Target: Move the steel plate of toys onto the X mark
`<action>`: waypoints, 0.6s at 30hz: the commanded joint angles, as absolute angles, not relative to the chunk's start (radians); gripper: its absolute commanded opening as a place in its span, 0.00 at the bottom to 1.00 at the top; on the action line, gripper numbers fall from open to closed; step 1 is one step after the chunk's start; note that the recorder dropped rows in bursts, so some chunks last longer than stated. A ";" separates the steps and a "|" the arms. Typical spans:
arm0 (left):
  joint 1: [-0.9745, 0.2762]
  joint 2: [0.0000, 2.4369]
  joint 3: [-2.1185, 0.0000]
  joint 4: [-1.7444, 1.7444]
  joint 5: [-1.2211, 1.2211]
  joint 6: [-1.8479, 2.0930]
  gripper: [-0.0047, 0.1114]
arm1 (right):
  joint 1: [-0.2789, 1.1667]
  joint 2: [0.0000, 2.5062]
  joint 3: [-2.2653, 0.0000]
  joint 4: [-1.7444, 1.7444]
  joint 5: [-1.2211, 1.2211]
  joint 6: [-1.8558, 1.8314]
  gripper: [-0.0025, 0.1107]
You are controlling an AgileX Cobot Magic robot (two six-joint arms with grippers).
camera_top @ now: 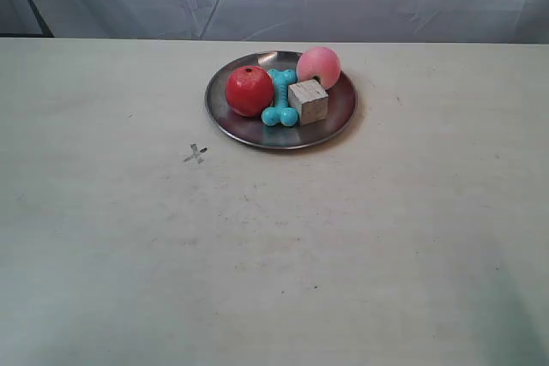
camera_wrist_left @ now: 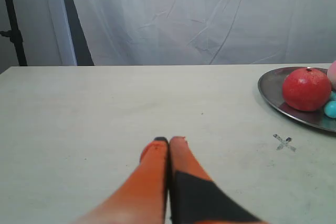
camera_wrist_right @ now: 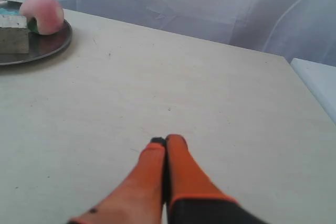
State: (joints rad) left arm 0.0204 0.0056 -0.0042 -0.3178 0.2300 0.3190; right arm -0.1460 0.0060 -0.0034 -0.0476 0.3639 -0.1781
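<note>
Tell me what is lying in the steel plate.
In the steel plate lie a red ball, a turquoise bone, a pink ball and a pale wooden cube. Anything behind the balls or the cube would be covered.

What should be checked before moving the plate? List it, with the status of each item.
1. plate on X: not ok, they lie apart.
2. X uncovered: ok.
3. red ball, pink ball, bone and cube on plate: ok.
4. left gripper open to take the rim: not ok, shut and empty.
5. right gripper open: not ok, shut and empty.
</note>
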 commanded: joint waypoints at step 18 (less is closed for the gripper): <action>0.018 0.000 0.000 -0.316 0.116 0.318 0.04 | -0.150 0.000 0.000 0.176 0.125 -0.178 0.02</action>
State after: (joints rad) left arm 0.0204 0.0056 -0.0042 -0.3178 0.1588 0.3190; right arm -0.1460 0.0060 -0.0017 0.0419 0.2294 -0.1781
